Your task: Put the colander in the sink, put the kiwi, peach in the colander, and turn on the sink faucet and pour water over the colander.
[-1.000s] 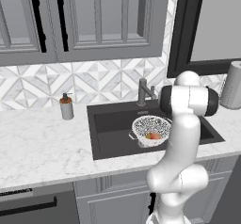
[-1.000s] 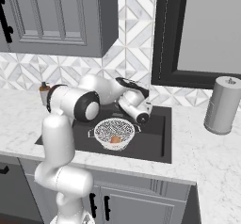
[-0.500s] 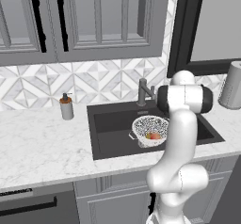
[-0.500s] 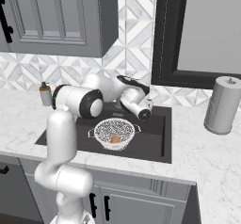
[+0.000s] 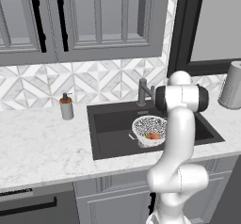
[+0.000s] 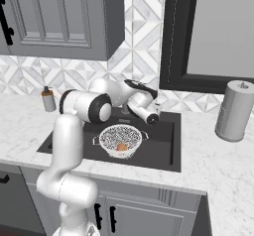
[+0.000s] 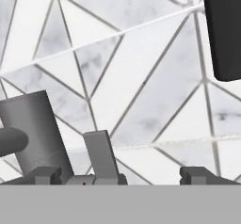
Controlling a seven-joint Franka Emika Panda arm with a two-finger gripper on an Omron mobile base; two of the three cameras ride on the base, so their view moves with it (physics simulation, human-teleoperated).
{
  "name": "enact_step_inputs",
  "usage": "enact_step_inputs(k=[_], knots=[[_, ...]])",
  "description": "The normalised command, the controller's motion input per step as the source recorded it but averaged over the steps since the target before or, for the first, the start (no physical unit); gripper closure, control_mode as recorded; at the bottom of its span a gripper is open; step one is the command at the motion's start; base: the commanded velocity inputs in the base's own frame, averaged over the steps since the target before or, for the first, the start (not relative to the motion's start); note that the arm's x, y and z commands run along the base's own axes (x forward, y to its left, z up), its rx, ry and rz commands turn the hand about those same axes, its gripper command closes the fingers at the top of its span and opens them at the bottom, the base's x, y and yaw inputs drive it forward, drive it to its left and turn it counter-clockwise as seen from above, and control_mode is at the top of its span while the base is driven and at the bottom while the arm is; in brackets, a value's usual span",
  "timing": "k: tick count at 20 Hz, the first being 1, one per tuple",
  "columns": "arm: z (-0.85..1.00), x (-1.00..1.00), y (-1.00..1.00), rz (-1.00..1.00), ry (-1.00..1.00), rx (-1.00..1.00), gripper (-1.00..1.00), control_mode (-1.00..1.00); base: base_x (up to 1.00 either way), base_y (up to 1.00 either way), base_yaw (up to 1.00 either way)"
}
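Fingers (image 7: 120,173) spread wide apart and holding nothing point at the marble-tiled backsplash (image 7: 141,72) behind the sink (image 5: 113,124), with the sink faucet (image 7: 35,133) and its lever (image 7: 100,155) just beside the left fingertip. White marble tabletop (image 5: 42,148) surrounds the dark basin under grey cabinets (image 5: 84,20). Near the sink's front edge sits the colander (image 6: 120,140), holding the peach (image 6: 121,147).

A white marbled surface (image 5: 42,148) runs below the tiled wall, with the dark sink (image 5: 113,124) set into it. A soap-pump bottle (image 5: 66,108) stands on the surface at the sink's 10 o'clock. A grey cylindrical canister (image 6: 233,111) stands at the sink's 3 o'clock, well apart from it.
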Motion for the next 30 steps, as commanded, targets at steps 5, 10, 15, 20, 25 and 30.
enact_step_inputs(k=[5, 10, 15, 20, 25, 30], knots=[[-0.08, 0.21, 0.11, 0.0, 0.0, 0.0, -1.0, -1.0, 0.0, 0.0, 0.0], [-0.08, 0.2, 0.12, 0.0, 0.0, 0.0, -1.0, -1.0, 0.0, 0.0, 0.0], [-0.01, 0.18, 0.09, 0.0, 0.0, 0.0, -1.0, -1.0, 0.0, 0.0, 0.0], [0.0, 0.18, 0.07, 0.0, 0.0, 0.0, -1.0, -1.0, 0.0, 0.0, 0.0], [0.0, 0.12, 0.1, 0.0, 0.0, 0.0, -1.0, -1.0, 0.0, 0.0, 0.0], [0.0, 0.09, 0.04, 0.0, 0.0, 0.0, -1.0, -1.0, 0.0, 0.0, 0.0]])
